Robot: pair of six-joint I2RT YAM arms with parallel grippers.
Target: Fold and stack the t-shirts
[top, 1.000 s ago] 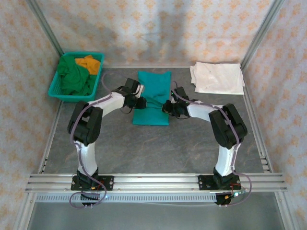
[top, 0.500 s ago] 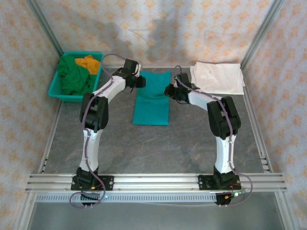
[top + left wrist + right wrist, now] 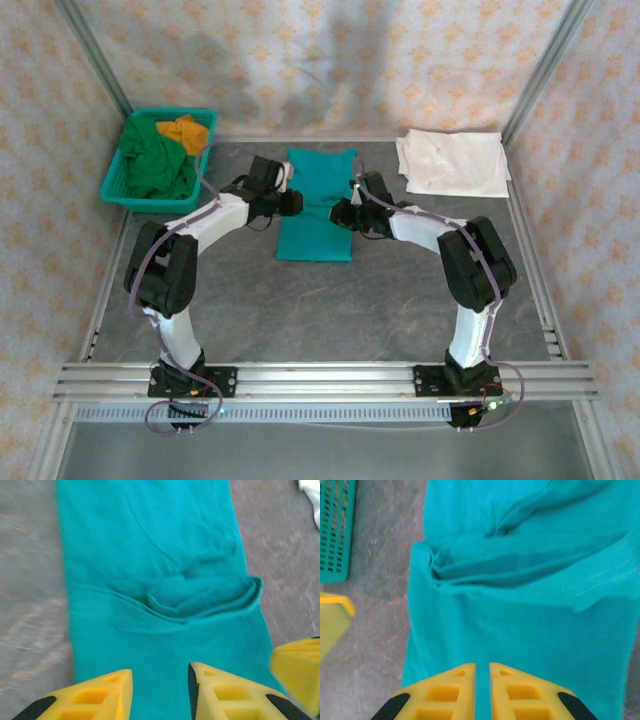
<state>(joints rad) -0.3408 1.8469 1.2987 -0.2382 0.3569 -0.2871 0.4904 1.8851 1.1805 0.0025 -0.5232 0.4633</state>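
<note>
Progress looks under half. On the desk the teal t-shirt lies as a long strip, wrinkled across its middle. At its sides, the left gripper has jaws released and the right gripper has jaws clenched on nothing. Farther, the white t-shirt lies folded. The green t-shirt and the orange t-shirt wait in the basket.

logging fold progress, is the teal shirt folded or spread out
Partly folded: the teal shirt lies as a narrow strip, no sleeves sticking out, with a rumpled ridge across its middle. Not yet folded crosswise.
</note>
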